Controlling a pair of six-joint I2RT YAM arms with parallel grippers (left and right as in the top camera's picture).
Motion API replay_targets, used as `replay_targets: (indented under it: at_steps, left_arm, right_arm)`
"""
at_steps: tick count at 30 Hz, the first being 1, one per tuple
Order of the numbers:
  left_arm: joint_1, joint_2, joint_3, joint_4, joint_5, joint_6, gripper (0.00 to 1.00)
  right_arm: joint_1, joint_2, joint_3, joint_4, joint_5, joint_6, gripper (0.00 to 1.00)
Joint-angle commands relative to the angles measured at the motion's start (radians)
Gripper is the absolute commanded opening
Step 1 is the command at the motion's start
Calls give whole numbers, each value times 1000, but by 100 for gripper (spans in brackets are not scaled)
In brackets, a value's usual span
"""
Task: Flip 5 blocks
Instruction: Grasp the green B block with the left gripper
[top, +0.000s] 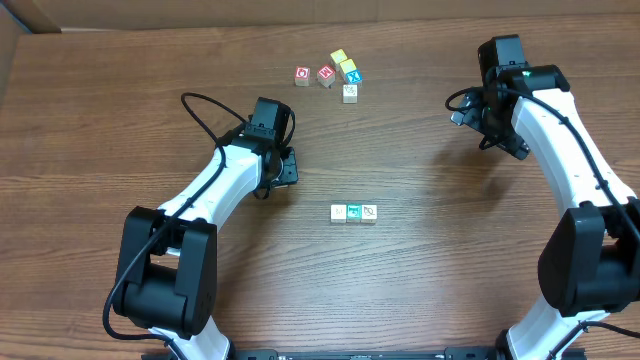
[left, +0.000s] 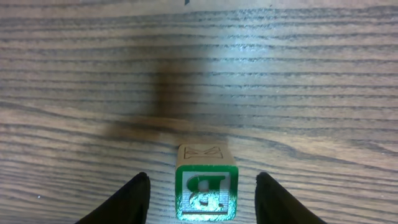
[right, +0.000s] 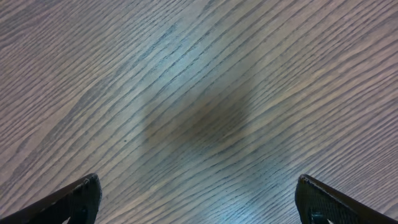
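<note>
A wooden block (left: 206, 188) with a green-framed letter face lies on the table between the fingers of my left gripper (left: 202, 178). A gap shows on each side of it, so the jaws are open and not touching it. In the overhead view that gripper (top: 278, 172) points down at the left centre and hides this block. Three blocks (top: 353, 212) lie in a row at mid-table. Several more blocks (top: 340, 73) are clustered at the far centre. My right gripper (top: 500, 135) hangs at the far right, wide open (right: 198, 182) over bare wood.
The wooden table (top: 430, 260) fills every view. Cables loop off both arms. The left arm's base stands at the near left and the right arm's base at the near right.
</note>
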Motion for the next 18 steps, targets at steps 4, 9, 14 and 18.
replay_targets:
  at_steps: [4,9,14,18]
  left_arm:
    - [0,2,-14,7,-9,24,44]
    - [-14,6,-31,23,-10,24,44]
    - [-18,9,-31,35,-10,24,42]
    - [-18,10,-31,37,-9,24,38]
  right_arm:
    - [2,-23,5,6,5,0,100]
    - [2,-23,5,6,5,0,100]
    - [2,-23,5,6,5,0,100]
    - [2,-23,5,6,5,0,100]
